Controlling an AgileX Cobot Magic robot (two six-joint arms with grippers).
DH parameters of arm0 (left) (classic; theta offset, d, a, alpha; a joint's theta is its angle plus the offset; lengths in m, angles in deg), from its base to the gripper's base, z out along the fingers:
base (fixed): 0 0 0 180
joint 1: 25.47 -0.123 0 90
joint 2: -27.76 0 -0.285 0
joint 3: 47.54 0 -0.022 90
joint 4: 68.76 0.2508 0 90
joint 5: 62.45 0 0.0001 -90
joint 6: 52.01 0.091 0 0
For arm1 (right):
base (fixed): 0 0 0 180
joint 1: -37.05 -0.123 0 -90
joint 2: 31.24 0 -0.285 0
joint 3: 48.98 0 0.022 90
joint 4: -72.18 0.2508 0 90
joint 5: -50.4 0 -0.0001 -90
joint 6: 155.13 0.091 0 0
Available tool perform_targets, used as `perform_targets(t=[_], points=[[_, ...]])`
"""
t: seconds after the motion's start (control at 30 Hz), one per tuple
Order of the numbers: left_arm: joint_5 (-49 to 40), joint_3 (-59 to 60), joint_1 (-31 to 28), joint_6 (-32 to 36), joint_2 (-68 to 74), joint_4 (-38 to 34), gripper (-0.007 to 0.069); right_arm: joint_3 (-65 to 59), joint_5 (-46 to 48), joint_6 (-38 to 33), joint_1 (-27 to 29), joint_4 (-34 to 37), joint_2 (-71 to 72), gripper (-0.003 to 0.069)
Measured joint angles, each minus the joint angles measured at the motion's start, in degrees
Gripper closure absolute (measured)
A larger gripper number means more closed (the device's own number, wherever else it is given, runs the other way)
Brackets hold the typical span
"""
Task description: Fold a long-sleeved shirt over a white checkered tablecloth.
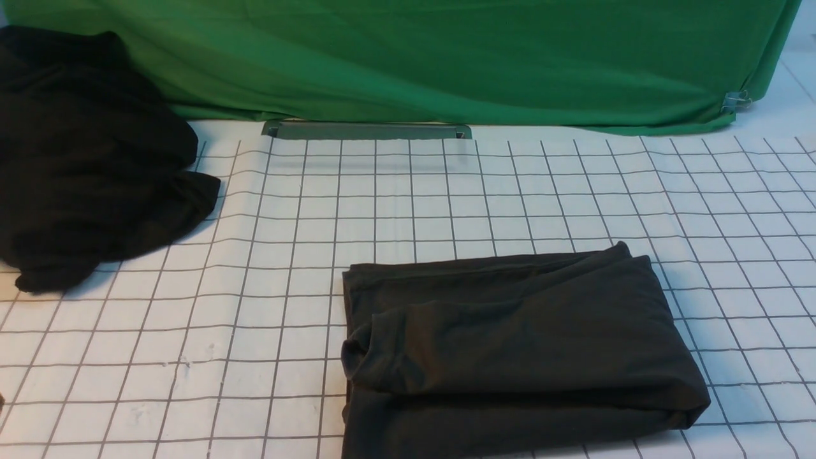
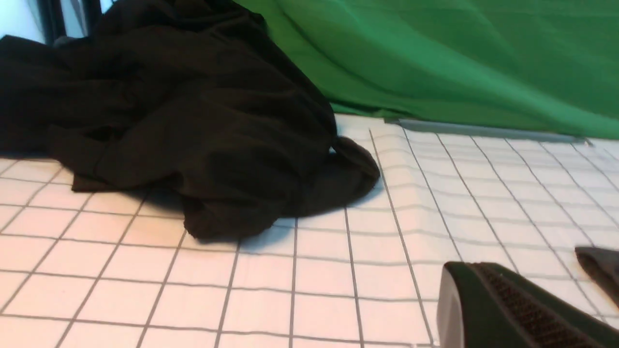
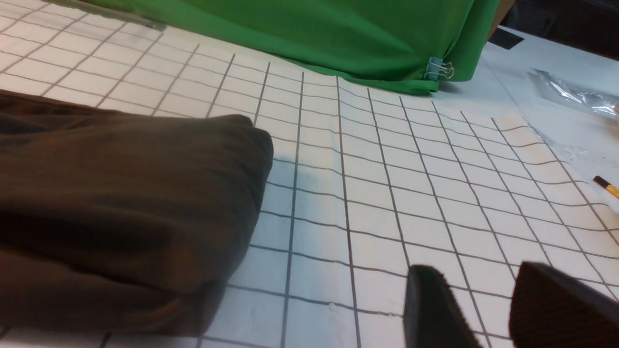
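The charcoal-grey long-sleeved shirt [image 1: 516,344] lies folded into a thick rectangle on the white checkered tablecloth [image 1: 446,204], near the front edge, right of centre. Its lettering is hidden. In the right wrist view the shirt [image 3: 121,208] lies to the side of my right gripper [image 3: 476,278], which is open and empty over bare cloth [image 3: 387,193]. The left gripper [image 2: 524,263] hangs shut and empty above the tablecloth [image 2: 314,280], apart from any garment. Neither gripper shows in the front view.
A deeper-black plain garment [image 1: 83,159] lies crumpled at the far left, and it also shows at the upper left of the left wrist view [image 2: 184,111]. A green cloth [image 1: 446,57] hangs along the back with a grey bar [image 1: 366,131] below it. A binder clip [image 3: 437,70], clear plastic [image 3: 575,94] and a pencil [image 3: 607,186] lie at the right.
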Motion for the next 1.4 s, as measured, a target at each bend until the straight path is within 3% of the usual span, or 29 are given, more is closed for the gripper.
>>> perform_targets(t=[0.43, 0.83, 1.1, 1.4], points=[[-5.11, 0.12, 5.06, -1.59, -0.26, 1.34, 0.0622, 0.00, 0.05, 0.00, 0.07, 0.00, 0.00, 0.0417], [-5.18, 0.12, 4.92, -1.59, -0.26, 1.33, 0.0622, 0.00, 0.05, 0.00, 0.07, 0.00, 0.00, 0.0417], [-5.18, 0.12, 0.49, -1.59, -0.26, 1.12, 0.0622, 0.00, 0.05, 0.00, 0.07, 0.00, 0.00, 0.0417], [-5.18, 0.12, 2.88, -1.59, -0.26, 1.08, 0.0622, 0.00, 0.05, 0.00, 0.07, 0.00, 0.00, 0.0417]])
